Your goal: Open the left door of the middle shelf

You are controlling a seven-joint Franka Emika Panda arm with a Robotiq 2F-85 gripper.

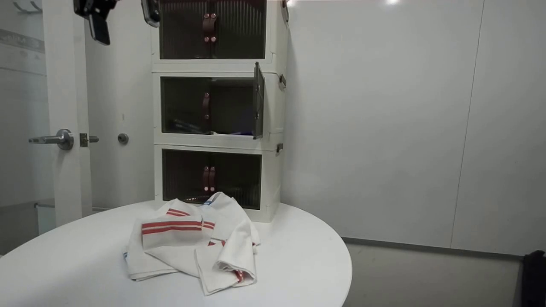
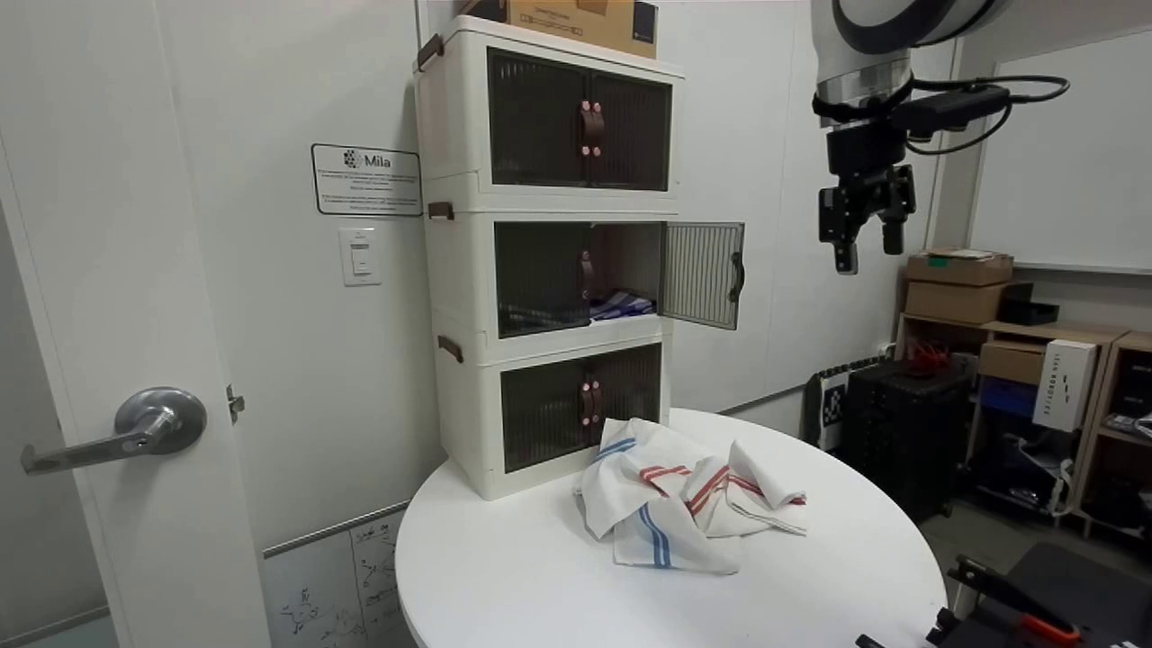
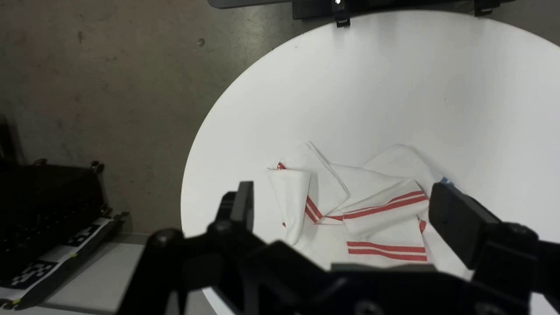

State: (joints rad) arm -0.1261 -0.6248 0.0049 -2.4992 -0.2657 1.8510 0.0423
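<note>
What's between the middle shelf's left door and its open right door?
In an exterior view, a blue-patterned cloth shows inside the middle shelf, beside the left door.

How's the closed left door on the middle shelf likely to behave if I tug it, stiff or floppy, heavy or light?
Pulled by its brown handle, the left door would probably swing outward, like its open right-hand twin. It should feel stiff and light, since that twin looks flat and thin.
</note>
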